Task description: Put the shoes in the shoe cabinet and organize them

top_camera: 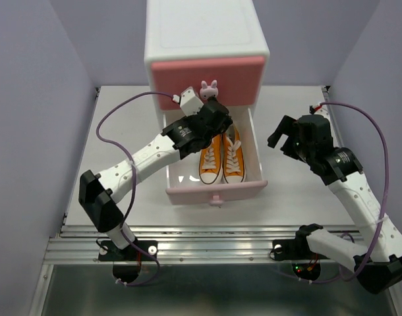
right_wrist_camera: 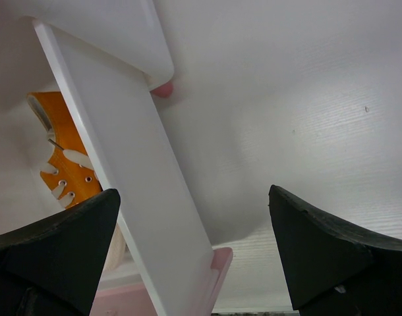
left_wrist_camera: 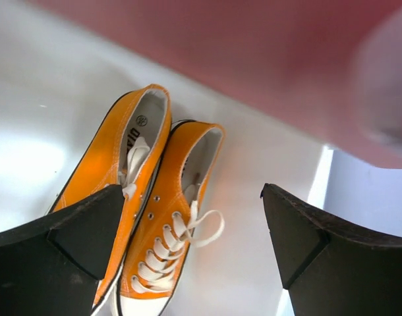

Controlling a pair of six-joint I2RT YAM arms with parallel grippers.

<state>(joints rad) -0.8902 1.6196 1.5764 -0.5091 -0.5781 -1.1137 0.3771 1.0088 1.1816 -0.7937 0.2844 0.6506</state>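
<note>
Two orange shoes [top_camera: 213,160] [top_camera: 234,158] lie side by side, toes toward me, in the pulled-out lower drawer [top_camera: 214,192] of the shoe cabinet [top_camera: 204,39]. My left gripper [top_camera: 221,118] hovers over the back of that drawer, just above the shoes' heels. In the left wrist view it [left_wrist_camera: 193,197] is open, with the pair of orange shoes [left_wrist_camera: 168,224] below and nothing between its fingers. My right gripper [top_camera: 280,139] hangs open to the right of the drawer. The right wrist view shows it [right_wrist_camera: 194,194] beside the drawer's white side wall [right_wrist_camera: 135,178], holding nothing.
The upper drawer's deeper pink front [top_camera: 207,78] is closed, and its bunny knob [top_camera: 209,87] sits right beside my left wrist. Lavender walls enclose the white table [top_camera: 300,197] on the left, right and back. A strip along the left side of the open drawer's floor [top_camera: 181,172] is bare.
</note>
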